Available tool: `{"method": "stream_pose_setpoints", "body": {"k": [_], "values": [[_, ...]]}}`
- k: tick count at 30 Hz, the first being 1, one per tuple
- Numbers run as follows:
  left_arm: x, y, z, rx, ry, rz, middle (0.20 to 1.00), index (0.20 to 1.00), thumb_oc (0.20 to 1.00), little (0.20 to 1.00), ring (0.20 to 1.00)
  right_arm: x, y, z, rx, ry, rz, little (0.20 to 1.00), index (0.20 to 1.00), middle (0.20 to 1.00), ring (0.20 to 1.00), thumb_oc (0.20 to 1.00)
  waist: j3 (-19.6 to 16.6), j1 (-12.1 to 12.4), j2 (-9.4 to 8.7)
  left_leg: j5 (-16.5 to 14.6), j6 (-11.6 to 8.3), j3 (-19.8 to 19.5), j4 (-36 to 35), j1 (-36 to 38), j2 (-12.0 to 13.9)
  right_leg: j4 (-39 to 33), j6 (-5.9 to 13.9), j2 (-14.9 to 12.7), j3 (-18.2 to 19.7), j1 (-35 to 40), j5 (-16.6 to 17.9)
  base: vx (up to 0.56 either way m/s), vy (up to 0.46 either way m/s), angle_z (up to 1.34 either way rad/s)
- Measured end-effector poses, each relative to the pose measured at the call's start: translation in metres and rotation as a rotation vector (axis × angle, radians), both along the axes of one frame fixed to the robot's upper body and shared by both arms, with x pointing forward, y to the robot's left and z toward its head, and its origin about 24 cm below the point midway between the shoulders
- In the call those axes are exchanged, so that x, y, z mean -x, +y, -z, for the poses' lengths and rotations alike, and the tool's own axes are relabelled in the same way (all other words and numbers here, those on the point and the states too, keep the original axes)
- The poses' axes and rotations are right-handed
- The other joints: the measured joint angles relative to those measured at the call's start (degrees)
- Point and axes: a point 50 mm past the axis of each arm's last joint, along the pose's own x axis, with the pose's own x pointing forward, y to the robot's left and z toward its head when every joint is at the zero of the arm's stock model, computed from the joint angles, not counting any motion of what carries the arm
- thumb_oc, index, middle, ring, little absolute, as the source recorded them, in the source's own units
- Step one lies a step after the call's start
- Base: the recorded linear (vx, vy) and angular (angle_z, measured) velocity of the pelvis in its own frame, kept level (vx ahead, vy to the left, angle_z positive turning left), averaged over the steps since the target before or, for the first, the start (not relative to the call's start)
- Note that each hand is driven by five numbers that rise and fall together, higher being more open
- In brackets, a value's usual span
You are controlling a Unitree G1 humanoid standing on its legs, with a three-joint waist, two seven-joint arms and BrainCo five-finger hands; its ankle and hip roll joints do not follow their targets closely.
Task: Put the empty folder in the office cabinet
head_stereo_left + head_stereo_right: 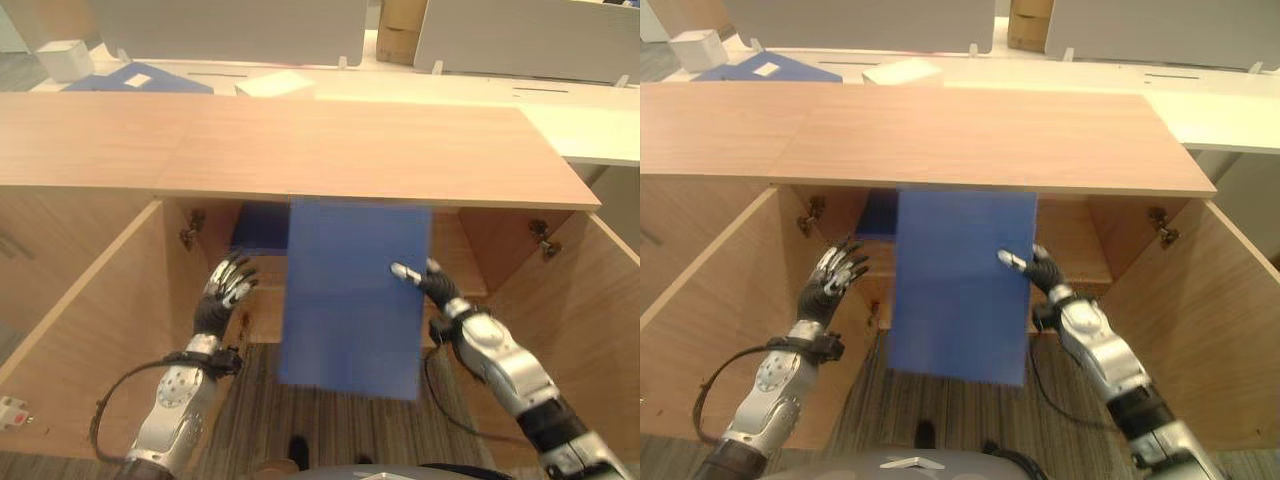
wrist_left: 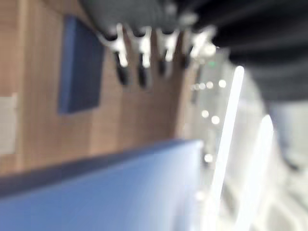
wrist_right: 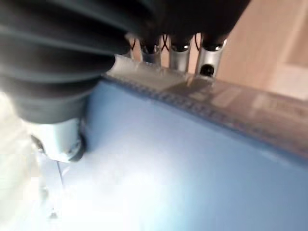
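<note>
Left eye view: folder [image 1: 352, 300] in right hand [image 1: 432, 283].

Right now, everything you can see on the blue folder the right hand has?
The blue folder is a thick rectangular file box with pale marks along its spine, matte and plastic-looking, with nothing seen inside it. It hangs nearly upright at the open cabinet front, its top edge tucked under the wooden top, its lower edge over the carpet. The right hand grips its right edge, thumb across the front and fingers behind. The left hand is spread open off its left edge, not touching.
</note>
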Motion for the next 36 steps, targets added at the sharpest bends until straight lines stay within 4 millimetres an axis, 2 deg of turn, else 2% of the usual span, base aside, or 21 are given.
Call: {"method": "stream_pose_setpoints", "body": {"k": [2, 6, 8, 9, 14, 15, 16, 17, 19, 21, 23, 25, 27, 29, 30, 31, 32, 34, 36], "values": [[0.006, 0.006, 0.013, -0.01, 0.06, -0.028, 1.0, 1.0, 1.0, 1.0, 1.0, 0.012, -0.008, 0.015, 0.036, 0.049, -0.004, 0.2, 0.2, 0.2, 0.2, 0.2, 0.4, -0.19, 0.13, -0.03, -0.05, -0.06, 0.0, -0.03, 0.0, -0.03, 0.04, 0.0, -0.07, -0.02, -0.02, 0.0, 0.0, 0.0], [0.024, 0.013, 0.043, -0.006, 0.199, -0.084, 1.0, 1.0, 1.0, 1.0, 1.0, 0.023, -0.011, 0.024, 0.065, 0.032, -0.052, 0.2, 0.2, 0.2, 0.2, 0.2, 1.11, -1.19, 0.24, -0.03, -0.18, -0.26, -0.01, -0.28, 0.02, -0.13, 0.28, 0.05, -0.29, -0.25, -0.18, -0.02, 0.006, 0.01], [0.027, 0.013, 0.048, -0.003, 0.223, -0.095, 1.0, 1.0, 1.0, 1.0, 1.0, 0.023, -0.011, 0.025, 0.069, 0.034, -0.059, 0.2, 0.2, 0.2, 0.2, 0.2, 1.12, -1.26, 0.22, -0.03, -0.18, -0.26, -0.01, -0.35, 0.02, -0.14, 0.28, 0.04, -0.28, -0.3, -0.18, -0.01, 0.017, 0.01], [0.039, 0.016, 0.059, -0.012, 0.285, -0.125, 1.0, 1.0, 1.0, 1.0, 1.0, 0.027, -0.013, 0.029, 0.106, 0.035, -0.077, 0.2, 0.2, 0.2, 0.2, 0.2, 1.3, -1.15, -0.01, 0.02, -0.15, -0.37, -0.01, -0.54, 0.02, -0.12, 0.28, 0.05, -0.4, -0.51, -0.18, -0.03, 0.031, 0.03], [0.06, 0.032, 0.087, -0.032, 0.451, -0.236, 1.0, 1.0, 1.0, 1.0, 1.0, 0.041, -0.022, 0.057, 0.174, 0.134, -0.042, 0.2, 0.2, 0.2, 0.2, 0.2, 1.48, -0.42, -0.32, 0.03, -0.15, -0.87, 0.0, -0.99, -0.06, -0.11, 0.27, -0.02, -0.99, -0.71, -0.19, -0.04, 0.022, 0.07], [0.075, 0.036, 0.104, -0.056, 0.558, -0.253, 1.0, 1.0, 1.0, 1.0, 1.0, 0.042, -0.026, 0.064, 0.19, 0.163, -0.001, 0.2, 0.2, 0.2, 0.2, 0.2, 1.62, -0.3, -0.37, 0.21, -0.15, -1.04, 0.0, -1.27, -0.09, 0.01, 0.05, -0.02, -1.19, -0.88, 0.0, -0.02, 0.015, 0.04], [0.075, 0.036, 0.104, -0.056, 0.558, -0.253, 1.0, 1.0, 1.0, 1.0, 1.0, 0.042, -0.026, 0.064, 0.19, 0.163, -0.001, 0.2, 0.2, 0.2, 0.2, 0.2, 1.62, -0.3, -0.37, 0.21, -0.15, -1.04, 0.0, -1.27, -0.09, 0.01, 0.05, -0.02, -1.19, -0.88, 0.0, -0.02, 0.03, 0.04], [0.092, 0.039, 0.117, -0.082, 0.646, -0.252, 1.0, 1.0, 1.0, 1.0, 1.0, 0.042, -0.029, 0.069, 0.201, 0.184, 0.021, 0.2, 0.2, 0.2, 0.2, 0.2, 1.7, -0.15, -0.6, 0.21, -0.15, -1.07, 0.0, -1.22, -0.09, -0.02, 0.04, -0.03, -1.23, -0.82, 0.01, -0.01, 0.078, 0.01], [0.11, 0.041, 0.13, -0.108, 0.743, -0.231, 1.0, 1.0, 1.0, 1.0, 1.0, 0.042, -0.032, 0.075, 0.205, 0.206, 0.057, 0.2, 0.2, 0.2, 0.2, 0.2, 2.29, 0.33, -0.96, 0.2, -0.14, -1.11, -0.01, -1.19, -0.09, -0.04, 0.06, -0.02, -1.27, -0.91, -0.01, 0.0, 0.136, 0.0], [0.152, 0.038, 0.165, -0.103, 1.027, -0.204, 1.0, 1.0, 1.0, 1.0, 1.0, 0.038, -0.038, 0.086, 0.226, 0.242, 0.109, 0.2, 0.2, 0.2, 0.2, 0.2, 2.7, 0.29, -0.92, -0.18, 0.38, -0.73, 0.0, -0.94, -0.28, -0.01, 0.32, -0.26, -1.11, -0.98, -0.19, 0.01, 0.146, -0.05], [0.184, 0.035, 0.179, -0.103, 1.214, -0.171, 1.0, 1.0, 1.0, 1.0, 1.0, 0.037, -0.04, 0.087, 0.234, 0.244, 0.124, 0.2, 0.2, 0.2, 0.2, 0.2, 3.01, 0.04, -1.16, -0.23, 0.45, -0.63, 0.0, -1.04, -0.39, -0.02, 0.38, -0.43, -0.94, -1.17, -0.22, 0.0, 0.104, -0.04], [0.196, 0.034, 0.181, -0.091, 1.258, -0.157, 1.0, 1.0, 1.0, 1.0, 1.0, 0.037, -0.041, 0.087, 0.235, 0.244, 0.132, 0.2, 0.2, 0.2, 0.2, 0.2, 3.37, 0.14, -1.59, -0.28, 0.53, -0.38, 0.01, -1.02, -0.61, 0.04, 0.45, -0.64, -0.94, -1.23, -0.18, -0.01, 0.103, 0.0], [0.196, 0.033, 0.182, -0.079, 1.266, -0.139, 1.0, 1.0, 1.0, 1.0, 1.0, 0.035, -0.042, 0.088, 0.239, 0.25, 0.144, 0.2, 0.2, 0.2, 0.2, 0.2, 3.51, 0.31, -1.4, -0.46, 0.83, 0.03, 0.01, -0.99, -0.73, 1.08, 0.74, -0.86, -0.88, -1.79, -0.04, -0.04, 0.11, -0.07], [0.186, 0.033, 0.181, -0.082, 1.235, -0.13, 1.0, 1.0, 1.0, 1.0, 1.0, 0.031, -0.041, 0.085, 0.238, 0.237, 0.142, 0.2, 0.2, 0.2, 0.2, 0.2, 4.24, 0.36, -0.74, -0.51, 1.29, 1.37, 0.0, -0.95, -0.33, 4.27, 1.25, -0.77, -1.23, -3.68, -0.37, 0.0, 0.068, -0.29], [0.171, 0.034, 0.179, -0.092, 1.188, -0.125, 1.0, 1.0, 1.0, 1.0, 1.0, 0.026, -0.041, 0.082, 0.238, 0.226, 0.141, 0.2, 0.2, 0.2, 0.2, 0.2, 4.99, 0.31, -0.42, -0.51, 1.47, 2.12, -0.01, -0.95, -0.05, 6.14, 1.48, -0.73, -1.94, -4.69, -0.42, 0.06, 0.033, -0.3], [0.164, 0.034, 0.178, -0.095, 1.166, -0.124, 1.0, 1.0, 1.0, 1.0, 1.0, 0.025, -0.041, 0.082, 0.237, 0.223, 0.144, 0.2, 0.2, 0.2, 0.2, 0.2, 5.35, 0.28, -0.27, -0.61, 1.63, 2.07, -0.01, -0.92, -0.04, 6.69, 1.78, -0.83, -2.22, -5.05, -0.67, 0.12, 0.005, -0.25], [0.15, 0.035, 0.176, -0.102, 1.123, -0.121, 1.0, 1.0, 1.0, 1.0, 1.0, 0.024, -0.042, 0.081, 0.224, 0.221, 0.159, 0.2, 0.2, 0.2, 0.2, 0.2, 5.9, 0.16, -0.11, -0.46, 1.98, 1.95, -0.01, -0.93, -0.08, 6.89, 2.68, -1.15, -3.3, -5.81, -1.24, 0.13, -0.014, -0.12], [0.135, 0.035, 0.173, -0.106, 1.076, -0.115, 1.0, 1.0, 1.0, 1.0, 1.0, 0.024, -0.042, 0.081, 0.212, 0.225, 0.175, 0.2, 0.2, 0.2, 0.2, 0.2, 6.1, 0.14, -0.17, -0.46, 2.05, 1.86, 0.01, -1.34, -0.05, 5.01, 3.08, -1.65, -3.63, -6.27, -1.18, 0.17, -0.024, -0.11], [0.122, 0.034, 0.169, -0.105, 1.035, -0.107, 1.0, 1.0, 1.0, 1.0, 1.0, 0.024, -0.044, 0.083, 0.215, 0.228, 0.188, 0.2, 0.2, 0.2, 0.2, 0.2, 6.0, -0.76, -0.59, -0.08, 2.41, 0.91, 0.0, -2.52, -0.16, 0.48, 4.75, -2.94, -2.93, -6.02, -0.09, 0.26, -0.056, 0.1]]}}
